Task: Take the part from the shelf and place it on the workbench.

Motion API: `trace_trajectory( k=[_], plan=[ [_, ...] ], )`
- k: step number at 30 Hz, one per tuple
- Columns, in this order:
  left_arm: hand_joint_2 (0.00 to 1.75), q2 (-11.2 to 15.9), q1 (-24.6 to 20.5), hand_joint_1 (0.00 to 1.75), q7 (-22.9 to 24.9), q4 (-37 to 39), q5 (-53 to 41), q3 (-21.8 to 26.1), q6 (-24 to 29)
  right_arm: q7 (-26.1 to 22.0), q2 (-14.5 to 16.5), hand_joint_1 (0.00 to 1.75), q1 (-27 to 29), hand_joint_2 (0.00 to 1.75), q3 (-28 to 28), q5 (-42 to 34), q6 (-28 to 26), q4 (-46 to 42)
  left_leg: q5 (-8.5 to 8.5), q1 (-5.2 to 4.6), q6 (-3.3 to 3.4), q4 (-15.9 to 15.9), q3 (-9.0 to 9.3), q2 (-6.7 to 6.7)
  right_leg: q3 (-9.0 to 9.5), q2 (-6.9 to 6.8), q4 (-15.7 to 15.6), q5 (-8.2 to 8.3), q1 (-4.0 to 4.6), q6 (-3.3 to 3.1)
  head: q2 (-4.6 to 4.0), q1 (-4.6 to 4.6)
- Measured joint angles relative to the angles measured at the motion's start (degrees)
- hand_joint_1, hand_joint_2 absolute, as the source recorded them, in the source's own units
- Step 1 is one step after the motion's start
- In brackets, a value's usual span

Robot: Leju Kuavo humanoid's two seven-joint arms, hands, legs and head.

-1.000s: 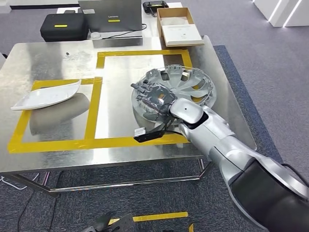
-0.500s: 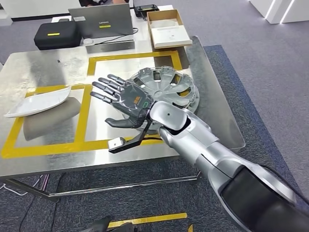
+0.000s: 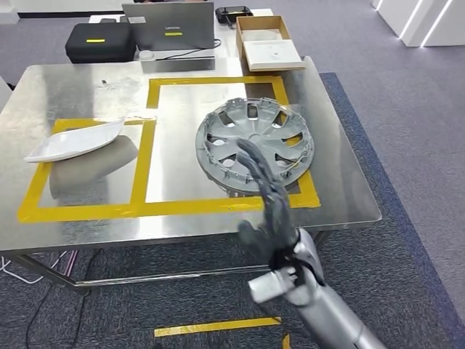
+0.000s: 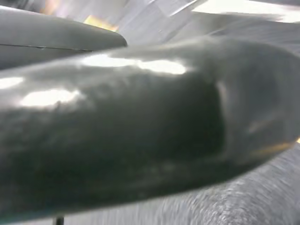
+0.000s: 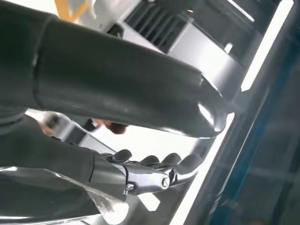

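Hubcap [image 3: 255, 144] lies flat near the bench's [image 3: 77, 87] right edge, inside the yellow tape; my right hand [image 3: 269, 207] hangs empty, fingers spread. I'd worry about clipping its rim.

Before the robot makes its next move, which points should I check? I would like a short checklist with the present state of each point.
1. Hubcap lies flat on the workbench: ok.
2. Hubcap is inside the yellow tape frame: mostly ok; its lower right edge lies over the tape.
3. Right robot hand holds nothing, fingers apart: ok.
4. Right robot hand is off the hubcap: ok as far as I can judge; it is raised at the near table edge and blurred.
5. White curved part is apart from the hubcap: ok.
6. Left robot hand state: cannot tell; its wrist view is dark and blurred.
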Motion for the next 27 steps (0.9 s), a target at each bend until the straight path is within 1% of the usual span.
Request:
trace_trajectory(
  k=[1, 2, 3, 4, 5, 6, 7, 8, 9, 10, 11, 12, 13, 14, 15, 16, 17, 18, 19, 20, 21, 22, 23, 24, 25, 26, 27],
  plan=[
    [0.00, 0.4, 0.5, 0.00, -0.2, 0.1, 2.2, 2.4, 0.7, -1.0, -0.5, 0.00, 3.8, 0.00, -2.1, -2.5, 1.2, -3.7, 0.37, -0.01, -0.11, 0.0, -0.47, 0.03, 1.83, -0.03, -1.9, 1.13, 0.00, -0.05, 0.00, -0.02],
    [0.00, 0.8, 1.0, 0.00, -0.2, 0.2, 4.1, 4.5, 1.2, -1.4, -0.9, 0.00, 7.0, 0.00, -3.9, -4.4, 2.0, -7.3, 0.76, -0.02, -0.26, 0.0, -0.91, 0.06, 4.49, -0.08, -5.4, 2.46, -0.01, -0.14, 0.00, -0.04],
    [0.00, 1.1, 1.3, 0.00, 0.1, 0.3, 6.0, 6.5, 1.6, -1.5, -1.2, 0.00, 9.8, 0.00, -5.6, -6.2, 2.8, -10.9, 1.13, -0.11, -0.47, 0.1, -1.29, 0.08, 7.82, -0.14, -9.7, 3.31, 0.04, -0.28, 0.00, 0.00],
    [0.00, 1.3, 1.6, 0.00, 0.6, 0.3, 8.1, 8.3, 1.8, -1.5, -1.5, 0.00, 12.4, 0.00, -7.2, -7.8, 3.5, -14.3, 1.56, -0.19, -0.73, 0.1, -1.55, 0.13, 10.54, -0.15, -13.4, 3.71, 0.08, -0.44, 0.01, 0.04],
    [0.00, 1.4, 1.9, 0.00, 1.2, 0.3, 10.3, 10.3, 2.0, -1.5, -1.6, 0.00, 14.6, 0.00, -8.7, -9.3, 4.5, -17.4, 2.02, -0.26, -1.02, 0.1, -1.69, 0.17, 12.22, -0.13, -16.0, 3.77, 0.16, -0.61, 0.00, 0.18],
    [0.00, 1.5, 2.1, 0.00, 1.6, 0.3, 12.0, 12.3, 2.0, -1.5, -1.7, 0.00, 16.6, 0.00, -10.1, -10.7, 5.7, -20.0, 2.51, -0.31, -1.35, 0.0, -1.75, 0.22, 12.94, -0.09, -17.2, 3.72, 0.28, -0.82, 0.01, 0.30],
    [0.00, 1.5, 2.4, 0.00, 1.9, 0.3, 13.2, 14.1, 1.9, -1.6, -1.7, 0.00, 18.1, 0.00, -11.2, -11.7, 6.8, -22.0, 3.04, -0.28, -1.71, -0.2, -1.75, 0.26, 12.55, -0.05, -17.4, 3.98, 0.35, -1.12, 0.01, 0.39],
    [0.00, 1.5, 2.6, 0.00, 2.0, 0.3, 14.1, 15.6, 1.7, -1.6, -1.5, 0.00, 19.4, 0.00, -12.3, -12.6, 7.8, -23.5, 3.14, -0.20, -2.04, -0.2, -1.80, 0.26, 12.05, -0.14, -17.4, 4.43, 0.30, -1.46, 0.01, 0.46],
    [0.00, 1.4, 2.8, 0.00, 1.8, 0.3, 14.6, 16.8, 1.5, -1.6, -1.3, 0.00, 20.4, 0.00, -13.3, -13.4, 8.7, -24.6, 2.18, -0.14, -2.38, 0.2, -1.96, 0.25, 11.67, -0.26, -17.5, 4.97, 0.22, -1.92, 0.01, 0.38],
    [0.00, 1.2, 2.9, 0.00, 1.4, 0.3, 15.0, 17.9, 1.3, -1.6, -0.9, 0.00, 21.3, 0.00, -14.2, -14.3, 9.6, -25.4, 0.03, -0.08, -2.69, 1.7, -2.28, 0.24, 11.20, -0.43, -17.6, 5.58, 0.10, -2.38, 0.01, 0.26],
    [0.00, 1.0, 3.0, 0.00, 1.0, 0.3, 15.3, 18.9, 1.1, -1.6, -0.4, 0.00, 22.2, 0.00, -15.1, -15.2, 10.6, -26.1, -3.09, -0.01, -2.94, 4.3, -2.75, 0.24, 10.63, -0.61, -17.6, 6.22, 0.01, -2.71, 0.00, 0.15],
    [0.00, 0.7, 3.0, 0.00, 0.4, 0.3, 15.6, 19.8, 0.9, -1.6, 0.1, 0.00, 23.0, 0.00, -16.1, -16.0, 11.6, -26.4, -6.45, 0.01, -3.17, 7.9, -3.27, 0.25, 9.97, -0.71, -17.6, 6.81, 0.05, -2.96, 0.00, 0.06],
    [0.00, 0.3, 3.0, 0.00, -0.2, 0.3, 15.7, 20.6, 0.8, -1.6, 0.8, 0.00, 23.6, 0.00, -17.2, -16.4, 12.6, -26.3, -8.94, 0.04, -3.34, 11.6, -3.64, 0.25, 9.37, -0.81, -17.5, 7.41, 0.10, -3.06, 0.00, 0.02],
    [0.00, 0.0, 3.0, 0.00, -1.0, 0.3, 15.8, 21.2, 0.6, -1.6, 1.4, 0.00, 24.0, 0.00, -18.4, -16.3, 13.3, -26.0, -10.05, 0.06, -3.46, 14.5, -3.61, 0.25, 8.64, -0.86, -17.4, 8.05, 0.15, -3.06, 0.00, 0.03],
    [0.00, -0.3, 2.9, 0.00, -1.8, 0.3, 15.8, 21.6, 0.5, -1.6, 2.0, 0.00, 24.3, 0.00, -19.5, -15.9, 13.8, -25.5, -9.76, 0.06, -3.47, 16.0, -2.97, 0.25, 7.83, -0.87, -17.2, 8.68, 0.19, -3.02, 0.00, 0.03],
    [0.00, -0.5, 2.8, 0.00, -2.5, 0.3, 15.8, 22.0, 0.4, -1.4, 2.4, 0.00, 24.4, 0.00, -20.5, -15.3, 14.0, -24.9, -8.49, 0.05, -3.38, 15.3, -1.41, 0.24, 6.96, -0.85, -16.9, 9.29, 0.21, -2.93, 0.00, 0.03],
    [0.00, -0.8, 2.8, 0.00, -3.1, 0.3, 15.7, 22.3, 0.3, -1.1, 2.8, 0.00, 24.5, 0.00, -21.3, -14.5, 14.1, -24.1, -7.00, 0.04, -3.18, 12.6, 1.10, 0.24, 6.02, -0.82, -16.6, 9.84, 0.23, -2.80, 0.00, 0.01],
    [0.00, -1.0, 2.6, 0.00, -3.4, 0.3, 15.6, 22.5, 0.3, -0.6, 3.2, 0.00, 24.6, 0.00, -21.9, -13.5, 13.9, -23.2, -6.23, -0.04, -2.91, 8.5, 4.20, 0.23, 5.25, -0.80, -16.3, 10.29, 0.27, -2.60, 0.00, 0.01],
    [0.00, -1.3, 2.6, 0.00, -3.6, 0.3, 15.4, 22.7, 0.3, 0.4, 3.5, 0.00, 24.6, 0.00, -22.5, -11.8, 13.4, -22.1, -6.14, -0.14, -2.59, 4.2, 7.14, 0.22, 4.65, -0.80, -16.1, 10.70, 0.33, -2.37, 0.00, 0.05],
    [0.00, -1.6, 2.4, 0.00, -3.6, 0.3, 15.3, 22.8, 0.3, 1.6, 3.7, 0.00, 24.4, 0.00, -23.0, -9.4, 12.1, -20.7, -6.55, -0.28, -2.29, 0.8, 9.17, 0.20, 4.22, -0.83, -15.9, 11.11, 0.38, -2.08, 0.00, 0.06],
    [0.00, -1.9, 2.4, 0.00, -3.5, 0.3, 15.2, 22.9, 0.3, 3.1, 3.8, 0.00, 24.1, 0.00, -23.4, -6.3, 10.2, -18.9, -7.05, -0.45, -2.00, -1.2, 10.12, 0.19, 3.90, -0.85, -15.8, 11.56, 0.39, -1.73, 0.00, 0.08],
    [0.00, -2.3, 2.3, 0.00, -3.4, 0.3, 15.2, 22.9, 0.3, 4.6, 3.8, 0.00, 23.7, 0.00, -23.9, -2.9, 7.7, -16.6, -7.04, -0.57, -1.65, -1.8, 10.17, 0.20, 3.69, -0.87, -15.9, 12.09, 0.35, -1.34, 0.00, 0.10],
    [0.00, -2.7, 2.3, 0.00, -3.3, 0.3, 15.2, 23.0, 0.3, 5.6, 3.8, 0.00, 23.4, 0.00, -24.4, 0.1, 5.2, -13.9, -6.62, -0.55, -1.22, -2.1, 9.77, 0.26, 3.49, -0.85, -15.9, 12.36, 0.25, -0.91, 0.00, 0.09],
    [0.00, -3.0, 2.3, 0.00, -3.2, 0.3, 15.2, 23.0, 0.3, 6.1, 3.8, 0.00, 23.2, 0.00, -24.9, 2.0, 3.3, -11.4, -6.03, -0.51, -0.74, -2.2, 9.28, 0.34, 3.11, -0.76, -15.7, 11.87, 0.14, -0.50, 0.00, 0.10],
    [0.00, -3.3, 2.3, 0.00, -3.1, 0.3, 15.3, 23.0, 0.3, 6.3, 3.8, 0.00, 23.2, 0.00, -25.4, 3.1, 2.1, -9.1, -5.34, -0.43, -0.27, -2.4, 8.67, 0.42, 2.45, -0.64, -14.6, 10.31, 0.07, -0.14, 0.00, 0.20],
    [0.00, -3.5, 2.4, 0.00, -3.1, 0.3, 15.3, 23.0, 0.3, 6.2, 3.8, 0.00, 23.1, 0.00, -25.8, 3.5, 1.3, -7.3, -4.61, -0.35, 0.07, -2.5, 7.90, 0.50, 1.52, -0.51, -12.4, 7.81, 0.00, 0.12, 0.00, 0.28],
    [0.00, -3.6, 2.4, 0.00, -3.0, 0.3, 15.3, 23.1, 0.3, 7.0, 3.8, 0.00, 22.8, 0.00, -26.1, 4.5, 0.5, -5.9, -3.94, -0.40, 0.26, -2.5, 7.04, 0.53, 0.43, -0.42, -9.2, 4.87, -0.04, 0.34, 0.00, 0.34]
  ],
)
